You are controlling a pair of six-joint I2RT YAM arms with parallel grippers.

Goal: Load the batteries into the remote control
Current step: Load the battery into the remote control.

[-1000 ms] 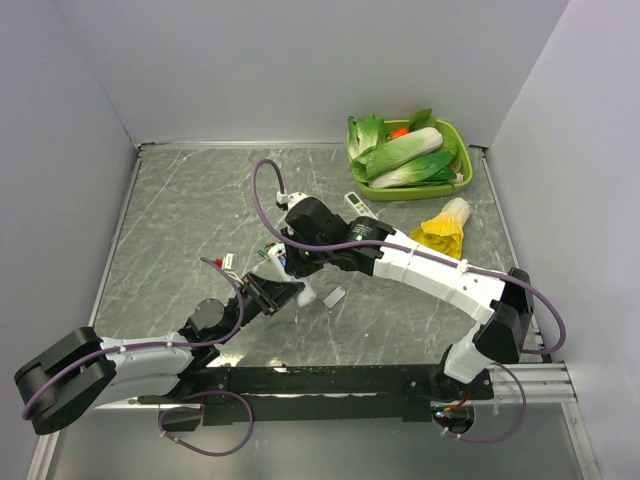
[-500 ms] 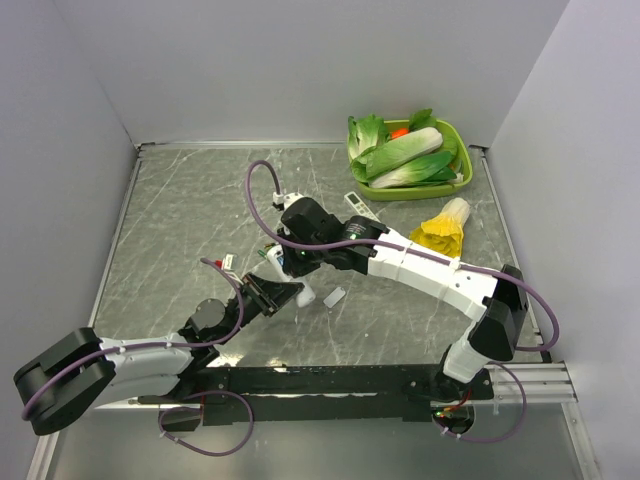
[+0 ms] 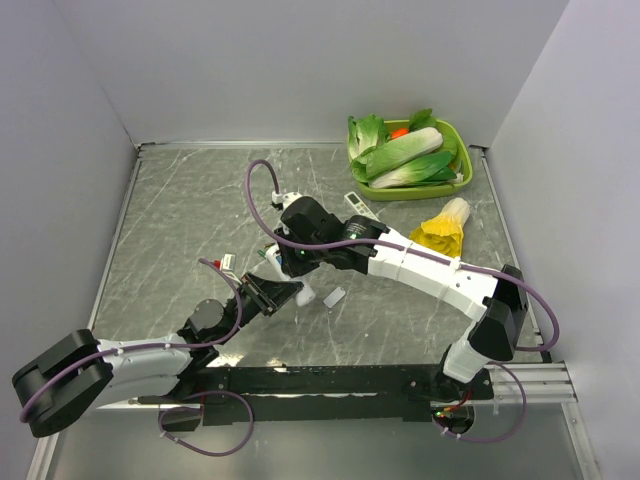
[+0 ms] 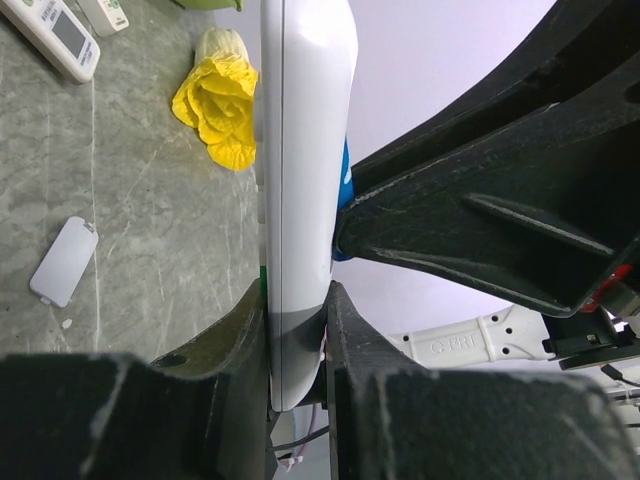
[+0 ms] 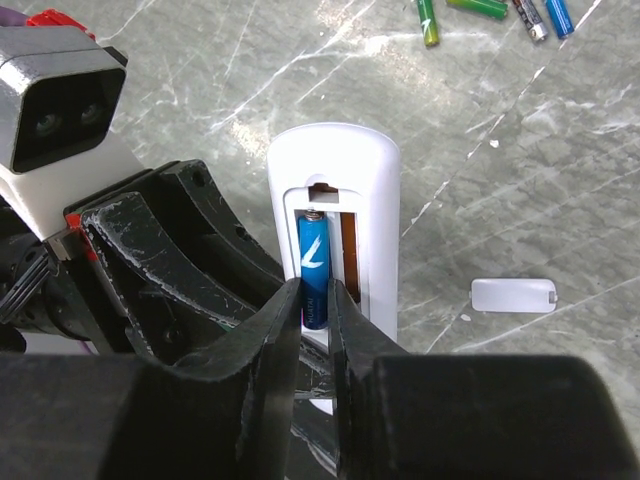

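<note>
remote control (image 5: 335,200): slim white shell. judged light, stiff and smooth, so likely to slip if pinched loosely. best taken across its two flat faces at the lower end, leaving the open bay free.
left end effector (image 4: 297,330): clenched on the remote's lower end, one finger on each face. the remote stands up out of the fingers, its open bay turned toward the right end effector.
blue battery (image 5: 313,262): tiny, hard and light. the round wrapper could roll or twist between pads. best pinched near its lower end so the far end can push on the spring.
right end effector (image 5: 315,300): fingers nearly together, opening at the lower end of the blue battery.
battery position: just ahead of the right fingertips, lying in the left slot of the bay with its far end at the spring. cannot tell whether it is fully seated.
right slot: beside the blue cell, looks empty.
second blue battery (image 5: 558,15): on the surface, well beyond the right end effector and to its right, near green cells (image 5: 427,22).
cover plate (image 5: 513,295): flat on the surface, right of the right fingertips, apart from the remote.
</note>
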